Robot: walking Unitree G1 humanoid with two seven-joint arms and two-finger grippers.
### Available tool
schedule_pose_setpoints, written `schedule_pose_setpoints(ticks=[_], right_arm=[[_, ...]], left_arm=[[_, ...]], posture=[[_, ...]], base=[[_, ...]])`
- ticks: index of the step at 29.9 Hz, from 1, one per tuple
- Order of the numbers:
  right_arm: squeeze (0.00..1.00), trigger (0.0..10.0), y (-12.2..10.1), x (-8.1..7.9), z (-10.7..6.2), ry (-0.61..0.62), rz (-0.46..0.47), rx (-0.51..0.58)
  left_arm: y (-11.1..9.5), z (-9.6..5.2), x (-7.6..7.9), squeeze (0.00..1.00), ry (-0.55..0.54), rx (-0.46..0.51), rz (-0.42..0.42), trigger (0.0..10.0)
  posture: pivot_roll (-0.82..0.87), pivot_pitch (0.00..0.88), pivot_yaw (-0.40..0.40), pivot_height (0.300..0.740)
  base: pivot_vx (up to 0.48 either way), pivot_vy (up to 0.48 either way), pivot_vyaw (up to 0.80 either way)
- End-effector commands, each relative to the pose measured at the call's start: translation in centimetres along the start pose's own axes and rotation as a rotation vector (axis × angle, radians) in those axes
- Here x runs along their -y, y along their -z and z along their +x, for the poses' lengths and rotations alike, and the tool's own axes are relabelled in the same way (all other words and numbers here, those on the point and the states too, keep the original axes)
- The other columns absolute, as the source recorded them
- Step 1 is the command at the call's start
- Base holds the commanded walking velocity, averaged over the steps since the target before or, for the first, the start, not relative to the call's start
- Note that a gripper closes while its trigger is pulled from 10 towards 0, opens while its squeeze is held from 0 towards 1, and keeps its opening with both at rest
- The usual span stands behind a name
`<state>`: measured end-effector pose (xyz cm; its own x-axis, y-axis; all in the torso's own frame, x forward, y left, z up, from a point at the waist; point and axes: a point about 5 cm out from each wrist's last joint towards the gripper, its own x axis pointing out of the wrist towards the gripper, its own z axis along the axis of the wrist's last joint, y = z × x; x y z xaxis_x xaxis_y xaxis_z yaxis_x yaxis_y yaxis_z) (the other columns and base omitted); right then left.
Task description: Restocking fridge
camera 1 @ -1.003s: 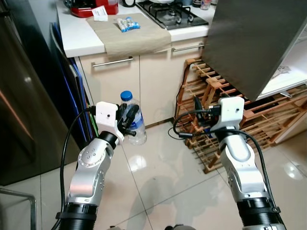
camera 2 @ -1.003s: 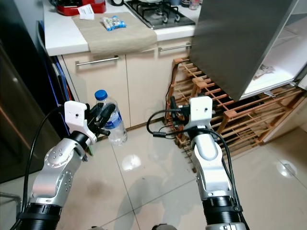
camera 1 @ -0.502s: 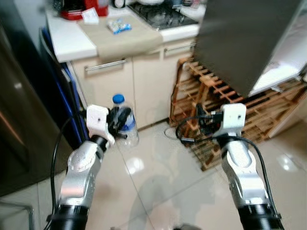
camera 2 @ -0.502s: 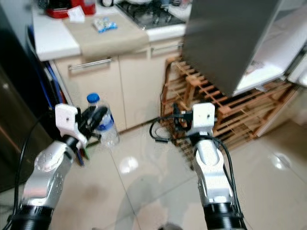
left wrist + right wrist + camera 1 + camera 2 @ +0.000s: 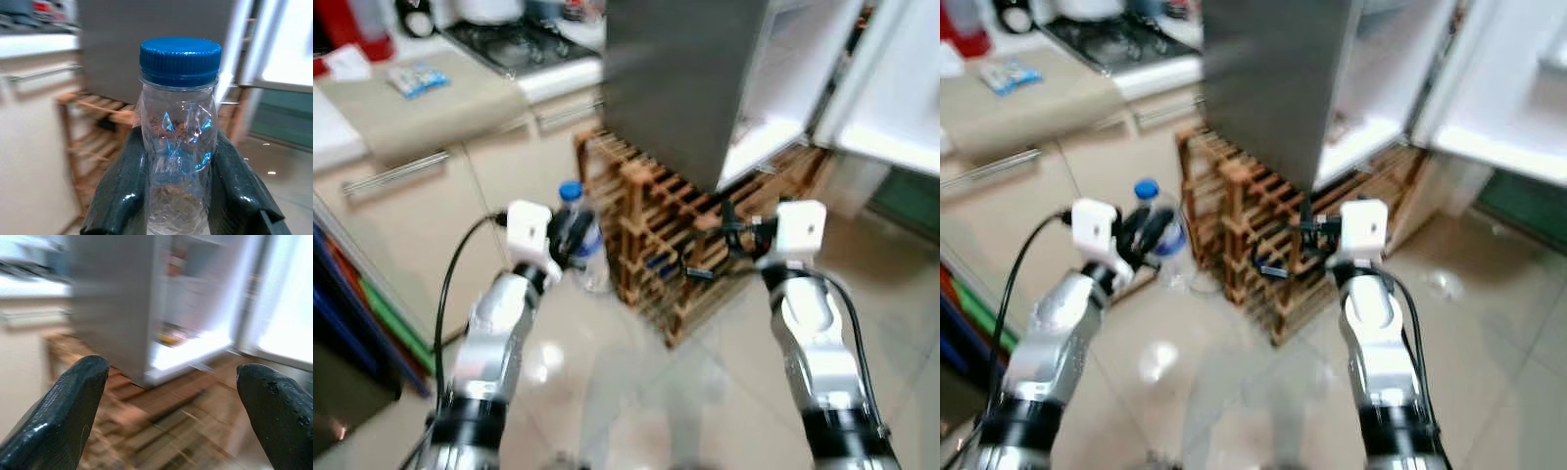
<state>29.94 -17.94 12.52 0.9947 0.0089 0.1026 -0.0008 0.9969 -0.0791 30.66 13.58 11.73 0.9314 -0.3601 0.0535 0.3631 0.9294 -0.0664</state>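
I am carrying the water bottle [image 5: 179,142], pinched between the left gripper [image 5: 570,235] fingers, toward the open fridge [image 5: 1371,108], right gripper [image 5: 171,411] fingers spread, judging a shelf placement next.

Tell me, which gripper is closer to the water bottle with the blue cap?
The left gripper: its fingers are shut on the water bottle, holding it upright. The right gripper is open, off to the robot's right, pointing at the open fridge.
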Motion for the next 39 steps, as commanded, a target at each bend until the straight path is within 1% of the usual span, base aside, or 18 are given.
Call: schedule_pose_setpoints(ticks=[1,12,20,22,25,28,31,37,39], right_arm=[[1.00,10.0,-0.5,0.0,0.1,0.011,0.017,0.024],[1.00,10.0,-0.4,0.2,-0.2,0.018,0.013,0.022],[1.00,10.0,-0.2,0.2,-0.3,0.016,0.019,0.018],[1.00,10.0,-0.1,0.0,-0.4,-0.009,0.018,0.015],[1.00,10.0,-0.1,-0.4,-0.6,-0.032,0.006,0.026],[1.00,10.0,-0.2,-0.8,-0.6,-0.043,0.002,0.033],[1.00,10.0,-0.2,-0.9,-0.5,-0.042,0.002,0.035],[1.00,10.0,-0.2,-0.8,-0.3,-0.043,0.000,0.035],[1.00,10.0,-0.1,-0.9,-0.2,-0.050,0.000,0.033]], left_arm=[[-0.8,0.4,0.1,0.00,0.015,0.036,0.001,10.0],[-0.9,0.7,0.3,0.00,0.022,0.042,0.006,10.0],[-0.5,0.4,0.0,0.00,0.008,0.027,0.020,10.0],[-0.6,0.3,0.0,0.00,0.020,0.033,0.015,10.0],[-0.9,0.5,0.4,0.00,0.036,0.046,0.026,10.0],[-1.2,0.9,1.1,0.00,0.046,0.064,0.026,10.0],[-1.2,1.1,1.2,0.00,0.039,0.068,0.025,10.0],[-1.4,1.7,1.2,0.00,0.014,0.075,0.016,10.0],[-1.3,1.8,1.1,0.00,-0.009,0.065,-0.003,10.0]], posture=[[-0.16,0.000,0.010,0.740],[-0.16,0.000,0.009,0.740],[-0.16,0.000,0.009,0.740],[-0.16,0.000,0.009,0.740],[-0.15,0.000,0.012,0.740],[-0.16,0.000,0.014,0.740],[-0.16,0.000,0.016,0.740],[-0.16,0.000,0.023,0.740],[-0.16,0.000,0.023,0.740]], base=[[0.000,0.000,-0.60],[0.000,0.000,-0.61],[0.000,0.000,-0.65],[0.000,0.000,-0.66],[0.366,-0.305,-0.69],[0.400,-0.260,0.00],[0.406,-0.251,0.00],[0.428,0.000,0.00],[0.435,0.000,0.00]])
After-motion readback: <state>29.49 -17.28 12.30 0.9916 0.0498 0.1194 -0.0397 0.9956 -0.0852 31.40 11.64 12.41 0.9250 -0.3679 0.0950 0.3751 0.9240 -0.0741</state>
